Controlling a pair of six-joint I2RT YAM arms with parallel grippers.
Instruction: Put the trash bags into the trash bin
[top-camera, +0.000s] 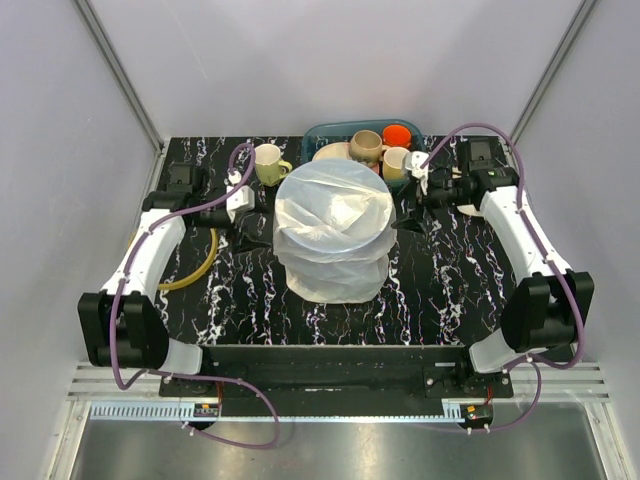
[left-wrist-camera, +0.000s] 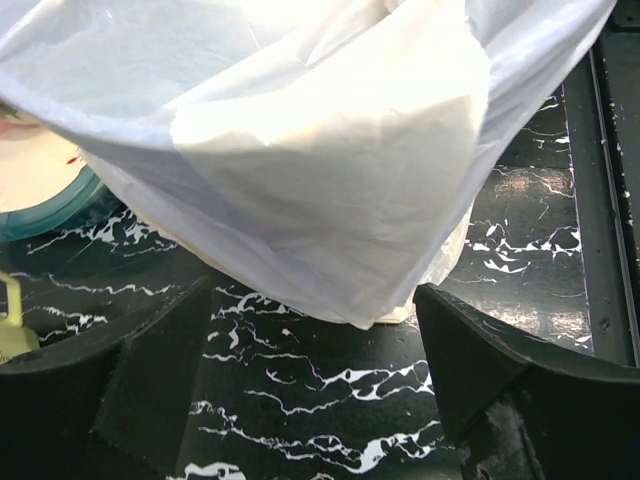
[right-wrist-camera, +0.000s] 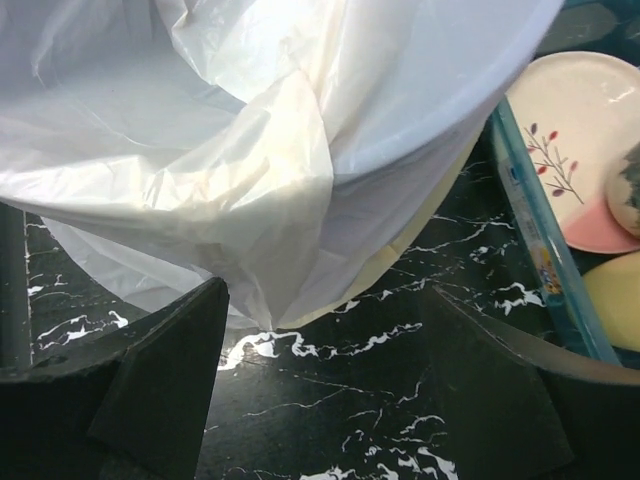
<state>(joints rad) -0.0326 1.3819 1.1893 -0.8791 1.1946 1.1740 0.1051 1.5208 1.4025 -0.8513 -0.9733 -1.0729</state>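
Both pairs of jaws stand wide apart and grip nothing. At the left jaws, the two dark fingers (left-wrist-camera: 120, 380) frame a bare stretch of the black, white-veined surface (left-wrist-camera: 310, 400). Just ahead of that gap hangs the crinkled lower edge of the large trash bag (left-wrist-camera: 330, 190), its film folded double where it looks most opaque. At the right jaws, the fingers (right-wrist-camera: 160, 380) are likewise spread over bare surface. The same cream-white film sags just ahead of them, with a loose flap dropping toward the gap.

From above, the bag is drawn over a round, upright form between the two pairs of jaws. Its mouth is stretched into a circle and its skirt falls down the sides to the surface (the trash bin's own wall is hidden under the film, so none of its colour shows). Each pair of jaws sits close against a flank of the bag; whether they touch it, I cannot tell.

Behind the left jaws, a yellow hoop (top-camera: 200, 268) lies on the surface, partly under the left arm (top-camera: 150, 250). Past the right jaws, off to their right side, runs the wall of the teal dish basket (right-wrist-camera: 530, 240), holding a cream plate (right-wrist-camera: 585, 130) with a pink patch and a leaf sprig. Farther still, the basket carries a tan mug (top-camera: 365, 147), an orange cup (top-camera: 397, 134) and a cream mug (top-camera: 396, 160). A pale yellow mug (top-camera: 268, 164) stands on the surface beyond the left jaws.
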